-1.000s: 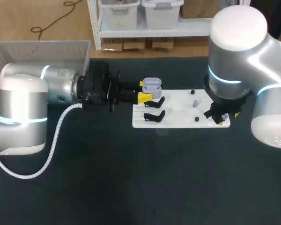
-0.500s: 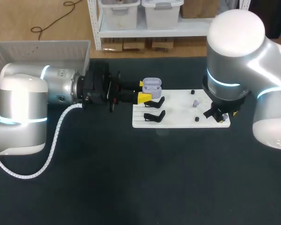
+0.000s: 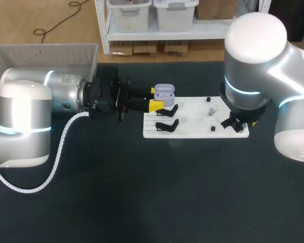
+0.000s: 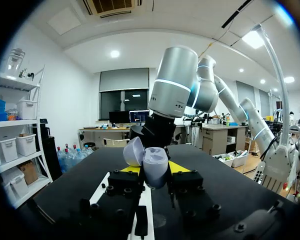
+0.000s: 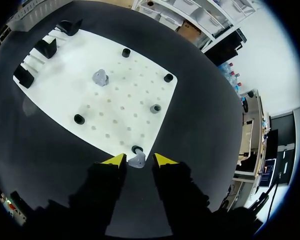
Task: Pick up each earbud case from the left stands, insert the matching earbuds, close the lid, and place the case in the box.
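My left gripper (image 3: 154,98) is shut on a lavender earbud case (image 3: 163,92), held with its lid open above the board's left end. In the left wrist view the case (image 4: 155,167) sits between the yellow fingertips (image 4: 179,167), and its lid (image 4: 134,151) is tipped back. My right gripper (image 5: 139,160) hangs open over the white board's (image 5: 120,100) near corner. A lavender earbud (image 5: 137,161) lies between its tips with small gaps on both sides. A second lavender earbud (image 5: 100,77) stands mid-board, also seen in the head view (image 3: 212,111).
Three black stands (image 3: 167,117) occupy the white board's (image 3: 192,129) left end, and small black pegs (image 5: 155,108) dot its right half. A grey box (image 3: 45,53) sits at the table's back left, behind my left arm.
My right arm has shifted very slightly over the board's right front corner. The left arm and the case have not moved.
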Tool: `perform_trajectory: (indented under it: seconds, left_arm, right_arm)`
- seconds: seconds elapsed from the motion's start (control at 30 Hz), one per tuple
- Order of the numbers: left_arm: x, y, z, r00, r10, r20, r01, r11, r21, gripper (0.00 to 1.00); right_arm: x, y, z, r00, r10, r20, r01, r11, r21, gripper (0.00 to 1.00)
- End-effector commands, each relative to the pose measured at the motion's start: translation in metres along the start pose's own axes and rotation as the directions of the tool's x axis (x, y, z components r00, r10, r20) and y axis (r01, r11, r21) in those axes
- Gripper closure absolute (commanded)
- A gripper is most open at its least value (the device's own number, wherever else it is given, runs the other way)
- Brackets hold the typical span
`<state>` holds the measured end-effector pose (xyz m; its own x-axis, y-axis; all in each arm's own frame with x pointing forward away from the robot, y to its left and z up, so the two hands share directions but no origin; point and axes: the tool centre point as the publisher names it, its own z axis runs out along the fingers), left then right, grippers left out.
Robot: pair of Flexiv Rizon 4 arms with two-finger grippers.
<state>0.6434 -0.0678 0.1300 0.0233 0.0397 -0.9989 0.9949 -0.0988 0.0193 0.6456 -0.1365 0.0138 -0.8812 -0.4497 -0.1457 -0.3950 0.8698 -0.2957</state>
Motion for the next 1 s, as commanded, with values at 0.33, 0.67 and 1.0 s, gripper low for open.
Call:
perform_trajectory:
  seconds: [0.33,0.67,1.0]
  left_arm:
    - [0.0007,-0.0010,0.0002,1.000,0.002,0.002,-0.002,1.000,-0.004,1.00]
    - [0.0007,-0.0010,0.0002,1.000,0.002,0.002,-0.002,1.000,-0.004,1.00]
    - [0.0007,-0.0010,0.0002,1.000,0.002,0.002,-0.002,1.000,-0.004,1.00]
  right_arm:
    - [0.0013,0.0014,0.0023,1.000,0.003,0.002,-0.003,1.000,-0.002,0.70]
    - [-0.0010,0.0024,0.0048,1.000,0.002,0.003,-0.002,1.000,-0.006,0.68]
    - [-0.0035,0.0023,0.0055,1.000,-0.003,0.003,0.003,1.000,-0.003,1.00]
